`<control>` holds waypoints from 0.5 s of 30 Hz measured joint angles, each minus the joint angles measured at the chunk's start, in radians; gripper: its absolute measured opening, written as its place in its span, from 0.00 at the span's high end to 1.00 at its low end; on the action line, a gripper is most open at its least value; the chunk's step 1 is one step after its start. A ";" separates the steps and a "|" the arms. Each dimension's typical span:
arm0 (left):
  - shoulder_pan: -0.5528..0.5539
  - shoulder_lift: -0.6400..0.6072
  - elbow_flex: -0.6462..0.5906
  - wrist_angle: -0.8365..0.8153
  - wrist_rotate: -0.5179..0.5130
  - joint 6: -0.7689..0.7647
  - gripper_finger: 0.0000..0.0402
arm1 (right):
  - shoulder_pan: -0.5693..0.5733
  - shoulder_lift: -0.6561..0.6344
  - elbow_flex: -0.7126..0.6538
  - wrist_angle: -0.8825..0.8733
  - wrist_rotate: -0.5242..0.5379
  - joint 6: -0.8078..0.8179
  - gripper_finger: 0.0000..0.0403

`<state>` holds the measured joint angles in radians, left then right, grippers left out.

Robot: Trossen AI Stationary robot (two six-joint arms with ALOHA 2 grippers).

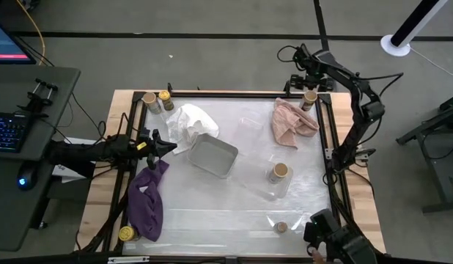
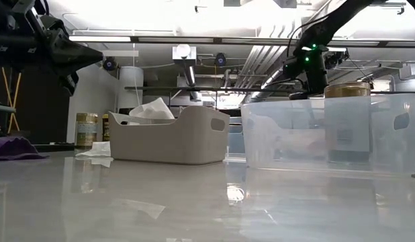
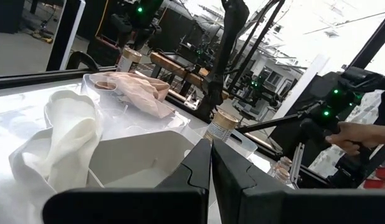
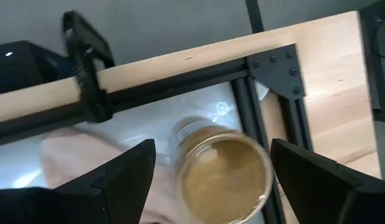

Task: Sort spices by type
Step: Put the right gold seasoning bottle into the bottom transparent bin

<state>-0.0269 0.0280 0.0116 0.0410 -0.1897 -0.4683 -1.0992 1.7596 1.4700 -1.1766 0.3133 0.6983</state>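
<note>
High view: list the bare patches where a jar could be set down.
Free: the strip between the purple cloth and the small jar. Crowded: the far corner where the right gripper hangs open over a tan-topped jar, and around the grey tray.

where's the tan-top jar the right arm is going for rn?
High view: the tan-top jar stands in the table's far right corner, beside the pink cloth. The open right end effector hovers directly over it, fingers on either side.
</note>
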 joint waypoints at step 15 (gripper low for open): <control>0.000 0.000 0.000 0.000 0.000 0.000 0.99 | -0.001 0.000 0.000 -0.017 -0.036 0.065 0.22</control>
<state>-0.0273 0.0280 0.0116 0.0410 -0.1896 -0.4683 -1.1000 1.7599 1.4704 -1.1940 0.2775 0.7632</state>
